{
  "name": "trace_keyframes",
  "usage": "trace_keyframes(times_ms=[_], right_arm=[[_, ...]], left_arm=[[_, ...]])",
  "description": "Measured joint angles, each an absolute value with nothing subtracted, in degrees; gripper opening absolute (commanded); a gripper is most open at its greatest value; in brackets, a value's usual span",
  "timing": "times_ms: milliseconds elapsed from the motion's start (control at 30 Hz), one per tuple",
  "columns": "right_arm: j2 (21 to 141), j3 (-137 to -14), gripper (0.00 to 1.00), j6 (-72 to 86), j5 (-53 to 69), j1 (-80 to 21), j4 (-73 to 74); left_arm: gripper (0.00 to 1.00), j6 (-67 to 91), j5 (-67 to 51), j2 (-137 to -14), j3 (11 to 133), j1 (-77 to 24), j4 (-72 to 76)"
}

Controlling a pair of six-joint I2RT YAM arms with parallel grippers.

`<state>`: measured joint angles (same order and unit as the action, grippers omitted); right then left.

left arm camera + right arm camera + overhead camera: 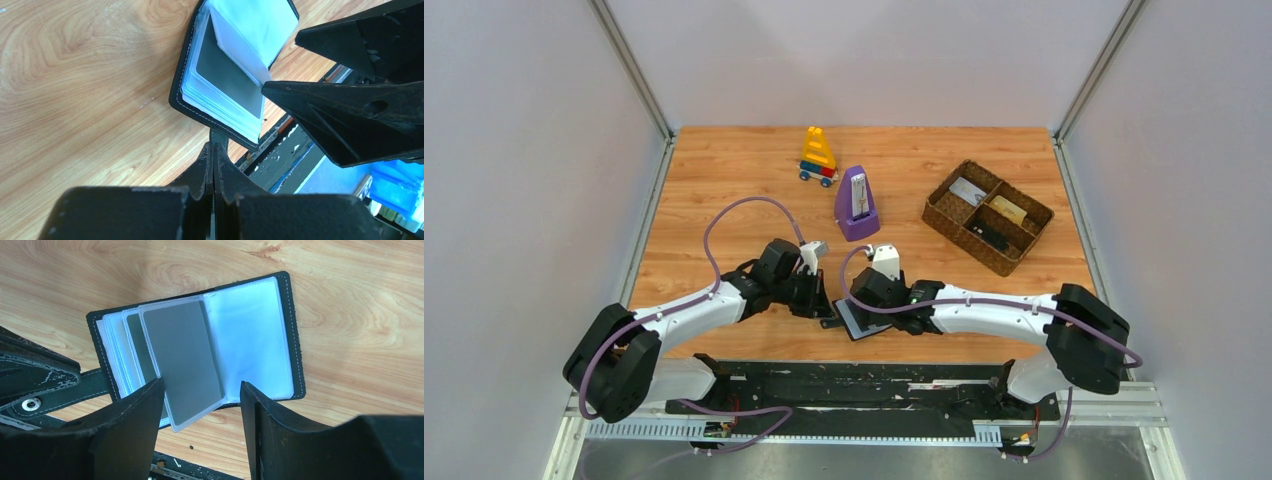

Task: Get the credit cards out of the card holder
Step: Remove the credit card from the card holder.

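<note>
The card holder (861, 320) lies open at the near edge of the table (724, 180), between the two arms, its clear sleeves fanned up. The left gripper (214, 147) is pinched fully closed on its black strap (92, 382). The right gripper (202, 387) stands partly open, fingers straddling a sleeved grey card (182, 360) without clamping it.

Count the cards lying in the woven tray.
2 in the tray: a pale card left, a yellow-orange card right; the dark item in its near compartment may be another.
</note>
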<state>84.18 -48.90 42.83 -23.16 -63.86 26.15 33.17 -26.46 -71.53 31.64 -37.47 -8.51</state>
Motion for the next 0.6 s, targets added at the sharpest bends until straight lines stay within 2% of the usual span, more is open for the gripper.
trace_keyframes(times_ms=[300,567,600], right_arm=[[80.84,-48.31,0.58,43.03,-25.54,-63.24,28.58],[75.55,-44.47,0.58,42.7,-25.96,-57.47,30.13],[74.72,-43.99,0.58,42.5,-25.8,-56.88,30.24]], left_arm=[[0.0,33.17,-24.88,-71.44,31.64,-37.47,-9.72],[0.0,33.17,-21.91,-70.57,31.64,-37.43,-12.53],[0.02,33.17,-20.99,-70.15,31.66,-37.26,-13.3]])
